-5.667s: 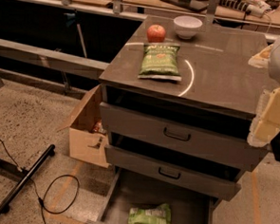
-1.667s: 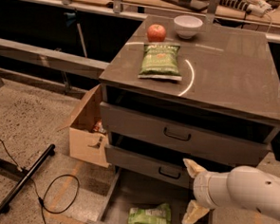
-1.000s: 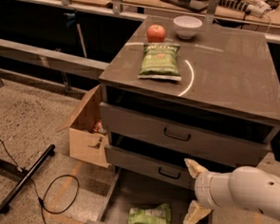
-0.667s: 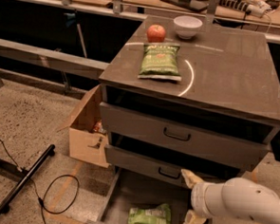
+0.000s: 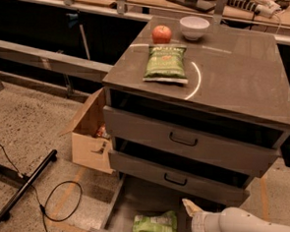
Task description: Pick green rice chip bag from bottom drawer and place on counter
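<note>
Green bag (image 5: 154, 228) in open drawer (image 5: 142, 196) at bottom centre, gripper (image 5: 191, 224) just right of it, jaws spread and empty.

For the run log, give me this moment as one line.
phase: reach | end effector: low over bottom drawer, beside green rice chip bag | bag: lying in drawer | counter: bag not yet placed

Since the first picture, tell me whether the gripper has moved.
Yes, the gripper dropped from right of the counter down to the bottom drawer.
</note>
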Robot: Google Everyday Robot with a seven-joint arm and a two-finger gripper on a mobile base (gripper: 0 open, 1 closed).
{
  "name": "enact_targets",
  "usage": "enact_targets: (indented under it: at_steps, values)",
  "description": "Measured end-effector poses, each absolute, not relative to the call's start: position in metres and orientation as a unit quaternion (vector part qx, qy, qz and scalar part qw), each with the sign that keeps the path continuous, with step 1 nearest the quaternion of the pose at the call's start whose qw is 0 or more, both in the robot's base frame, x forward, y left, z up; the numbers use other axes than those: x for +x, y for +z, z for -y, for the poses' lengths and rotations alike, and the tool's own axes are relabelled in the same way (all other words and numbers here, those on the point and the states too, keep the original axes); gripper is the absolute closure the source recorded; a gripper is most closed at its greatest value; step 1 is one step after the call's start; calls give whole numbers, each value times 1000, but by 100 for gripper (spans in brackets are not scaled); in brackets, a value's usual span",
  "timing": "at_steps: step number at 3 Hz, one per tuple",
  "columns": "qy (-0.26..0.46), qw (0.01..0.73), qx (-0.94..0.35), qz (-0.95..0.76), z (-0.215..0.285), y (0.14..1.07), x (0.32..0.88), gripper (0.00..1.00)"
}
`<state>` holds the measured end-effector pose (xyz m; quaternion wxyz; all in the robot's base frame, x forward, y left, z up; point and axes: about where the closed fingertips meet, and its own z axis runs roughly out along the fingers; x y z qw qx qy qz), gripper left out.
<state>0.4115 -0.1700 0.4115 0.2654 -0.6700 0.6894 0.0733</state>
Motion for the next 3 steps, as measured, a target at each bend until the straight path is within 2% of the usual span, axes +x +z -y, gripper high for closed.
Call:
enact_targets:
  at_steps: [1,3]
  values:
    - [95,290,-674,-673,158,348,419,0]
    - [87,279,-681,-671,155,318,437,0]
